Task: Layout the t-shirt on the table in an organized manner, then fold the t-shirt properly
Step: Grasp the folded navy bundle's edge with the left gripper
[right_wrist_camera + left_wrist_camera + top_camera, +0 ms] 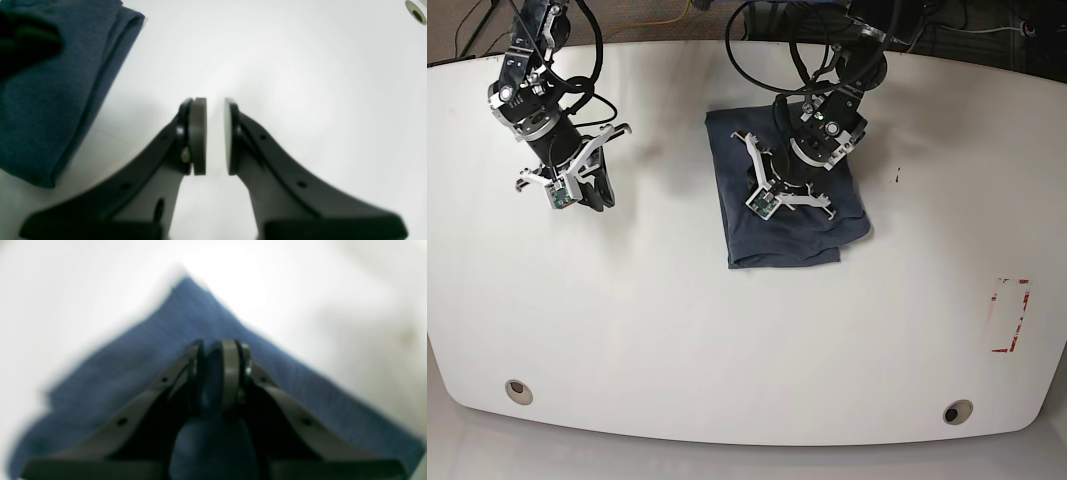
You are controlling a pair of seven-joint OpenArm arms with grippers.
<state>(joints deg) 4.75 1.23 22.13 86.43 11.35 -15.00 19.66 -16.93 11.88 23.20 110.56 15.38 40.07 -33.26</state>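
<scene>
The t-shirt (782, 215) lies folded into a compact, roughly rectangular dark blue bundle on the white table (677, 330), directly beneath the left pincer (217, 373). In the left wrist view, which is blurred, that pincer's two pads stand close together with no blue cloth pinched up between them, so it is not clamped on the t-shirt. A pointed corner of the fabric reaches out ahead of its fingertips, and more cloth spreads away on both sides of them.

The right pincer (215, 136) hangs over bare table, well apart from the bundle. Its pads stand narrowly parted, with only white tabletop showing through the slim gap; nothing is held there. In the right wrist view the folded t-shirt (50, 93) lies off to the left of this pincer, its doubled edge running diagonally, and the cloth does not touch the fingers. A round grey grommet hole (415, 12) sits far ahead and to the right of the pads.

In the base view, two grommet holes (518, 390) lie near the table's front edge, and a red-taped rectangle mark (1010, 315) sits well beyond the left pincer, away from the shirt.
</scene>
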